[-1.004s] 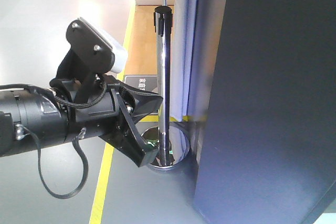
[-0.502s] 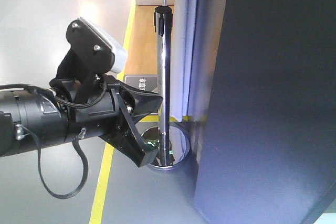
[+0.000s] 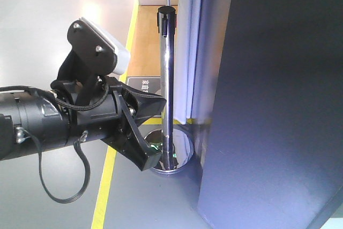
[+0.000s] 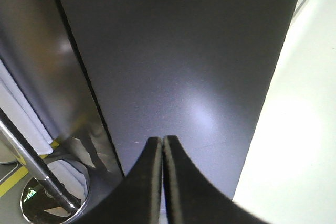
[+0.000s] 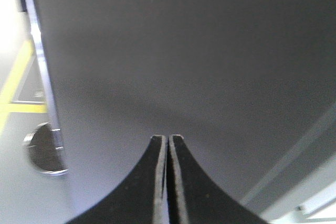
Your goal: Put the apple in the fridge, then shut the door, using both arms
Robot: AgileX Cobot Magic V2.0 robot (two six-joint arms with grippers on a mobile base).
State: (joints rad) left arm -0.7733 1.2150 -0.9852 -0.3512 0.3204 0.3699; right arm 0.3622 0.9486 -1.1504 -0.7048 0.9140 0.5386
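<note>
Door (image 4: 173, 61) dark face filled much of both wrist views; my left pincer (image 4: 162, 141) and right pincer (image 5: 168, 139) clamped empty, probably for pushing.

My left arm (image 3: 37, 124) runs off the left edge of the front view, so only its wrist end shows, and my left gripper (image 3: 153, 132) partly covers the base of the metal post (image 3: 167, 84) behind it. The post's top shows below the upper edge. The fridge (image 3: 273, 105) fills the right side and runs past the top, right and bottom edges; its inside and the apple are hidden. In my left wrist view the fingers (image 4: 152, 182) are cut by the bottom edge. My right wrist view is blurred; the door (image 5: 199, 66) overruns the picture, and the dark round shape at lower left is too blurred to name.
</note>
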